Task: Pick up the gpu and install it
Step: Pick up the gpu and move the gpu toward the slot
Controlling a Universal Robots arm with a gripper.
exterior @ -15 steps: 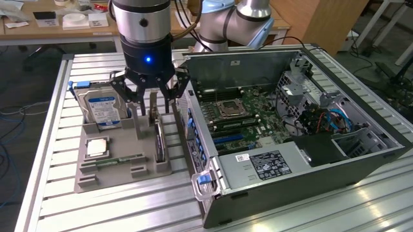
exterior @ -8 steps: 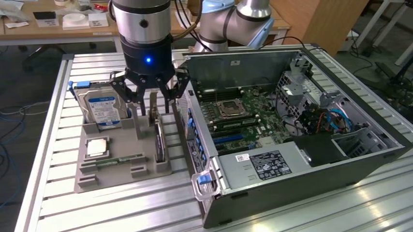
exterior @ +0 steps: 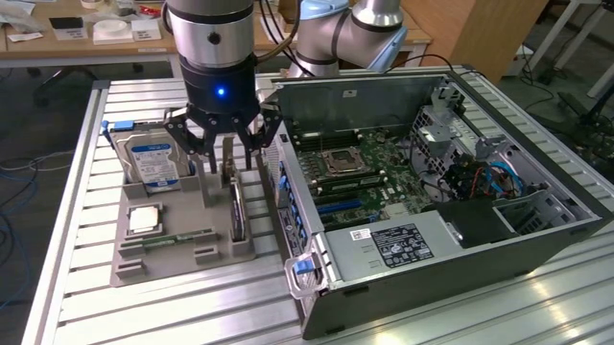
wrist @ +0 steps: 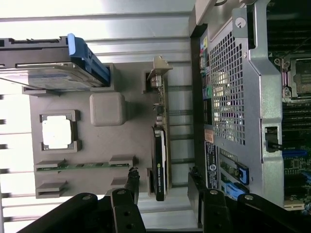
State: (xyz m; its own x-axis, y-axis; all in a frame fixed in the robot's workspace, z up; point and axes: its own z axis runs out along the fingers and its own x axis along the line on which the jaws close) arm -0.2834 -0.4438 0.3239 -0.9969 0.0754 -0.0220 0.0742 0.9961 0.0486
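The gpu (wrist: 159,145) stands on its long edge in a slot of the grey tray (exterior: 168,260), on the side nearest the computer case (exterior: 451,277). Its long axis runs parallel to the case's rear panel. The silver bracket (wrist: 160,73) is at the end farther from the exterior camera, and the black cooler end is nearer to it.

Your gripper (exterior: 228,167) is spread wide and holds nothing. It hovers over the card with one of its fingers (wrist: 132,177) on each side, clear of the faces.

The case wall is just beside the card on the exterior view's right, so room is tight there. On the other side, the hard drive (exterior: 155,164), the processor (exterior: 144,218) and the memory stick (exterior: 180,238) sit on the same tray, apart from the card. Bare slatted table (exterior: 144,309) lies open in front of the tray.
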